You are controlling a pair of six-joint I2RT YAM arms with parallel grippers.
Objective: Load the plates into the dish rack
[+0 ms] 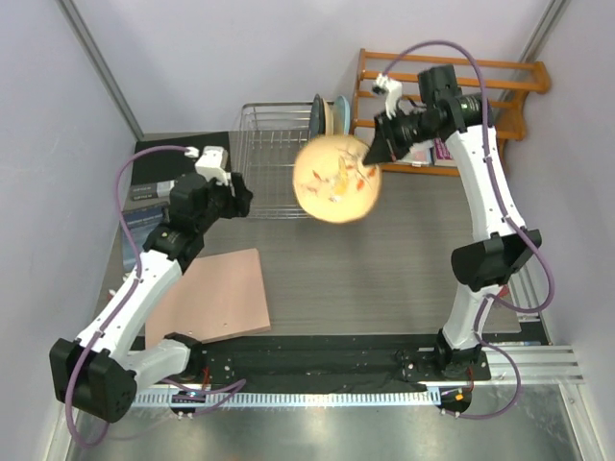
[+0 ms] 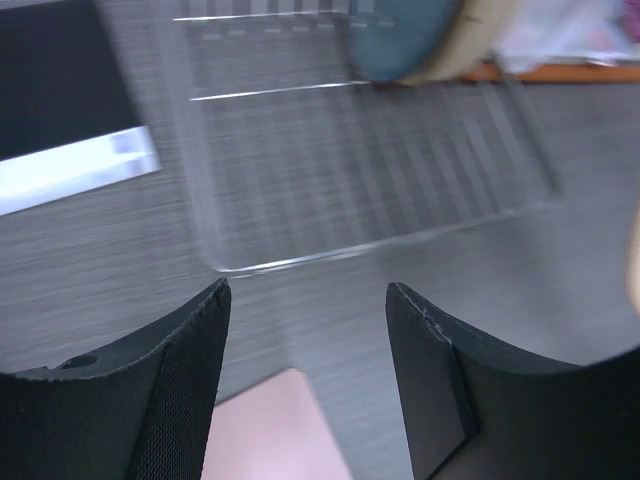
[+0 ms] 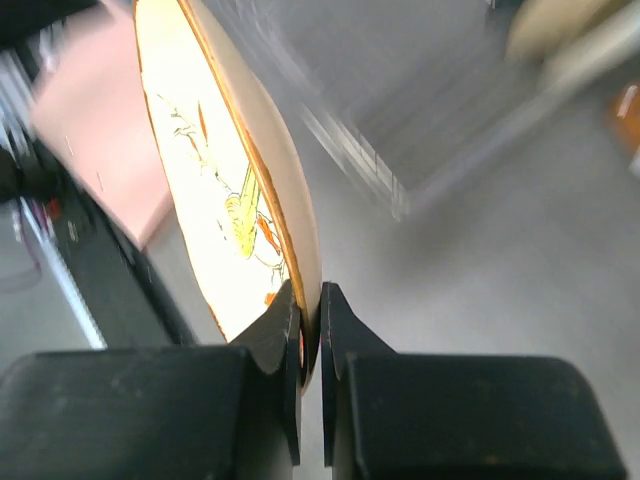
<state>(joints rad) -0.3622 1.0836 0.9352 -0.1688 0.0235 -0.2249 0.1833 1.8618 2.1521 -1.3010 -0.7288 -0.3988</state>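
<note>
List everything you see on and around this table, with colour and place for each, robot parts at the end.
Held plate: one, yellow-orange with a painted motif, in the air in front of the rack.
Racked plates: three, dark, cream and light teal, on edge at the rack's right end.
Dish rack: one, silver wire, far middle of the table.
Wooden shelf: one, orange, far right.
Board: one, pink, flat by the left arm.
Flat dark items: black and blue, left of the rack; kind unclear.
Table: one, grey wood grain.
Left gripper: black, open, empty, near the rack.
Right gripper: black, shut on the held plate's rim.
</note>
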